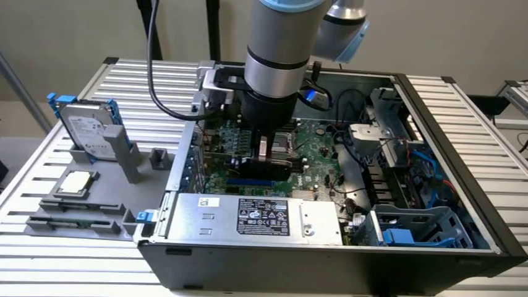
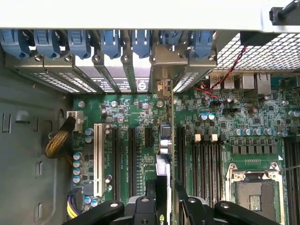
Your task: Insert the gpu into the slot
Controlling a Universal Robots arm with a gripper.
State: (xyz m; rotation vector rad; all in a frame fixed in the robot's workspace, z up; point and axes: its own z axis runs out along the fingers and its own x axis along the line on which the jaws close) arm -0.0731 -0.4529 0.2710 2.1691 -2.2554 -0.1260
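At nine o'clock in the exterior view, the slatted table (image 1: 144, 93) carries a grey fixture (image 1: 107, 193). It holds an upright hard drive (image 1: 86, 133) and a bare processor chip (image 1: 76, 182). The drive's label has print that is too fine to read.

Toward the centre, the open computer case (image 1: 330, 266) lies on its side and the arm reaches down into it. The gripper (image 1: 264, 154) is closed part-way on the gpu (image 1: 276, 168), one finger on each face of the thin black card. The card hangs edge-down just above the slot (image 1: 247, 183), a blue strip showing at seven o'clock of the card. Whether the card's edge has entered the slot is hard to tell from here; it looks close but not seated.

From the wrist, the gripper (image 2: 164, 201) holds the gpu (image 2: 163, 150) edge-on. The card lies parallel to the black memory slots (image 2: 206, 164), and its metal bracket reaches toward the row of blue latches (image 2: 110, 42).

The main risk, as I judge it, is misalignment. A slight tilt or sideways offset would push the card edge onto the motherboard (image 2: 243, 117) rather than into the connector. The bracket could also catch on the rear opening and lever the card in the grip.

At six o'clock, the silver power supply (image 1: 256, 216) has a black label and a white sticker, neither legible.
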